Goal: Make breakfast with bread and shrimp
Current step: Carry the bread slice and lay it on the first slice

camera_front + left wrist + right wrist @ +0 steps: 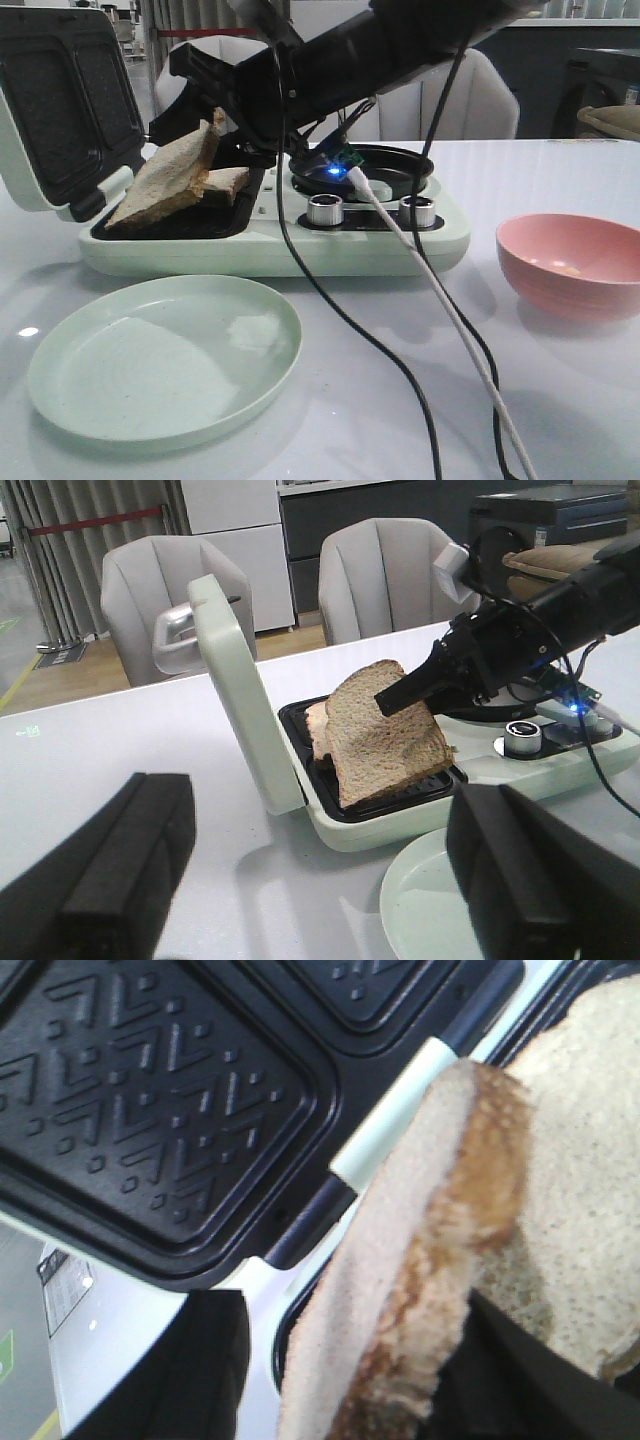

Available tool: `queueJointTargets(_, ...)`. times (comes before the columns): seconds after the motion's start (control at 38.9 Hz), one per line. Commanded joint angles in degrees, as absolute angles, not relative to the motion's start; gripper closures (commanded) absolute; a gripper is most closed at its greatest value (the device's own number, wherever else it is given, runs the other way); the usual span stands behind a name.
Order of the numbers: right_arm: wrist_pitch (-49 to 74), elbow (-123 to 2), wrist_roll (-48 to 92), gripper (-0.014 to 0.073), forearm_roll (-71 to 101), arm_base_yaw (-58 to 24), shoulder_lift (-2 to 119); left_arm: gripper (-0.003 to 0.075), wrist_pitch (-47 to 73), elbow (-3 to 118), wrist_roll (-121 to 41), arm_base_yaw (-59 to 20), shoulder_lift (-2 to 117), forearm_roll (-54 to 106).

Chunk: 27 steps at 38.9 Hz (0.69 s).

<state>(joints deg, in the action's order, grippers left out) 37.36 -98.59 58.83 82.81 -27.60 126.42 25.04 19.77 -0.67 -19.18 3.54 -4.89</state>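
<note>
One slice of bread (165,180) (385,730) stands tilted in the lower tray of the open sandwich maker (300,250). It leans over a second slice (225,183) lying flat under it. My right gripper (213,122) (360,1380) reaches in from the right and straddles the tilted slice's top edge. One finger touches the bread; the other finger (190,1360) stands apart from it, so the jaws are open. My left gripper (320,880) hangs wide open and empty over the table beside the plate. The shrimp is hidden.
The maker's lid (60,110) stands upright at the left. A pale green plate (165,355) lies in front of the maker and a pink bowl (575,262) sits at the right. A small black pan (400,165) sits on the maker's right half. Cables (440,330) trail across the table.
</note>
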Motion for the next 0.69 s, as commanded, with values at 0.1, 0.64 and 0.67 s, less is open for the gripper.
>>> queueJointTargets(0.1,35.9,-100.5,53.1,0.0122,74.1,-26.6,117.3,0.0158,20.2,21.2,0.0,-19.6,4.2,-4.5)
queueJointTargets(0.64,35.7,-100.5,22.2,0.0122,25.6,-25.6,108.0,0.0158,20.2,21.2,0.0,-19.6,4.2,-4.5)
queueJointTargets(0.67,37.3,-100.5,20.3,0.0124,22.3,-25.6,107.0,0.0158,20.2,21.2,0.0,-19.6,4.2,-4.5)
